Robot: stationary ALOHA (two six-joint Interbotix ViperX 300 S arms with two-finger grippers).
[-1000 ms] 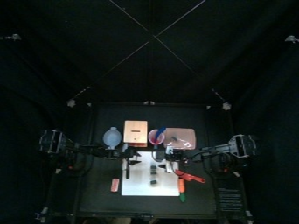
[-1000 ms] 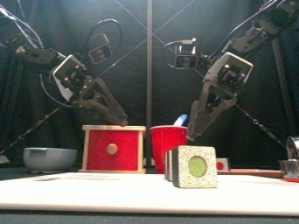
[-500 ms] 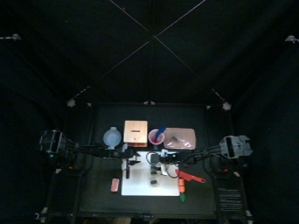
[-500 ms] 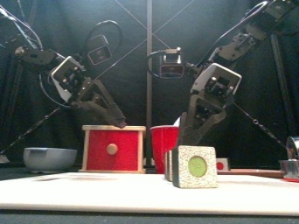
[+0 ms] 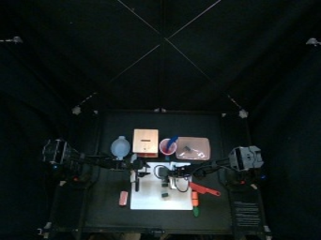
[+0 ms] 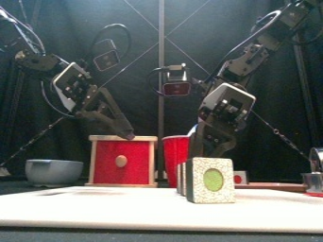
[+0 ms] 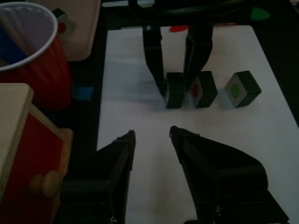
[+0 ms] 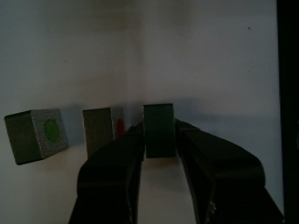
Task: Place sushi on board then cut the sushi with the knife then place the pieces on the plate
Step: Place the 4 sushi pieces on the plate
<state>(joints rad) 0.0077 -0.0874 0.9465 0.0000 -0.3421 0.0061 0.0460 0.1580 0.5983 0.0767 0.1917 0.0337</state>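
The dark green sushi roll stands on the white board (image 6: 76,203) in three blocks. One block (image 6: 212,180) faces the front and the others (image 6: 184,178) stand behind it. My right gripper (image 8: 159,144) is open and low over the board, with one jaw on each side of the end block (image 8: 158,127). The middle block (image 8: 100,129) and the far block (image 8: 33,136) lie beside it. My left gripper (image 7: 153,140) hangs open above the board's left part, near the wooden box (image 6: 123,159), holding nothing. A blue knife sticks out of the red cup (image 6: 180,151).
The blue-grey bowl (image 6: 53,171) sits at the left. The pink tray (image 5: 196,143) lies behind the board at the right, next to the red cup (image 5: 168,145). Red and orange toys (image 5: 201,192) lie on the board's right side and one red toy (image 5: 124,197) on its left.
My right gripper has swung left and come down until its jaws straddle the end sushi block. The left arm has stayed where it was.
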